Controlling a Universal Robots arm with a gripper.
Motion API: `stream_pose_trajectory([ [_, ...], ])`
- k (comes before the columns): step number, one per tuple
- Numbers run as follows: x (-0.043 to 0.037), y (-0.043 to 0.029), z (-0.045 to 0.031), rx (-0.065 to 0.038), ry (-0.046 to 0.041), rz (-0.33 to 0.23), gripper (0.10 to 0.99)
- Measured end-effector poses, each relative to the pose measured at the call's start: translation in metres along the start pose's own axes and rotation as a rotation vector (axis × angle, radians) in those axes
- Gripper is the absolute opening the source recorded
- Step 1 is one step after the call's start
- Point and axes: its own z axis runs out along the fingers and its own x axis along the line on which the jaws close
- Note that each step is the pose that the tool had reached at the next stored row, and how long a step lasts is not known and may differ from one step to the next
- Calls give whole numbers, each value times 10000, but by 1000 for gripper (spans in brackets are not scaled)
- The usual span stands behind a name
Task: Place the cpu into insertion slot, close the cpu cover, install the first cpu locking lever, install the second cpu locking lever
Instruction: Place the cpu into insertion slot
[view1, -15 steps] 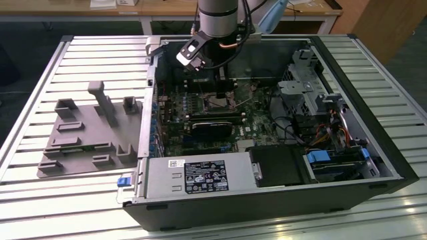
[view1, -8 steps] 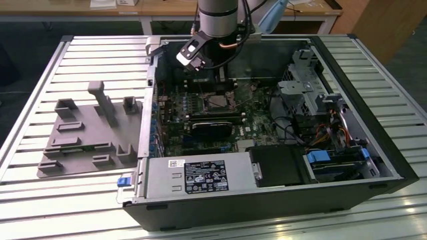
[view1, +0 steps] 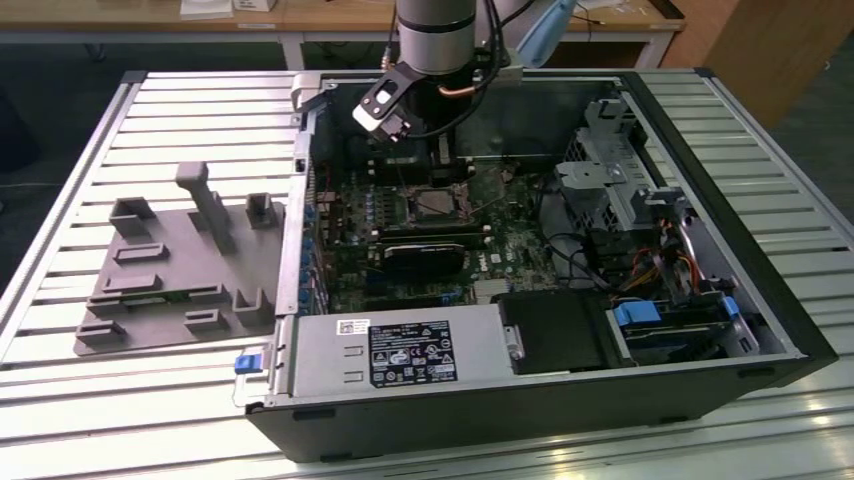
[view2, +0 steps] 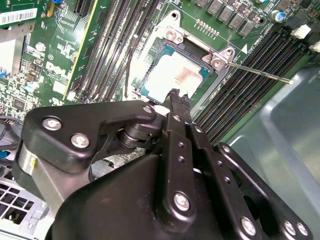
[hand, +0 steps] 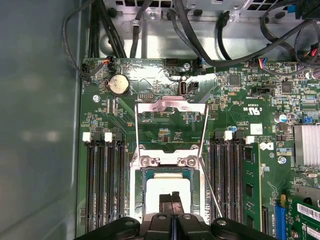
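first wrist view shows cpu (hand: 167, 189) in insertion slot (hand: 139, 196), cpu cover (hand: 171, 107) open

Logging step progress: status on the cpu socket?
Copy: gripper shut, tips at the cpu. The cpu lies in the insertion slot. The cpu cover open, folded back; locking lever unlatched, sticking out.

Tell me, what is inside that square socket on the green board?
The cpu lies flat in the insertion slot, pale face up. The shut gripper covers one edge of it, and whatever lies beneath the chip is hidden. The cpu cover is open.
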Motion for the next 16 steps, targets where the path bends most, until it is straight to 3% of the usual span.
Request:
stream_pose_trajectory([
  [16,-4,13,-149,-8,1,0,102],
])
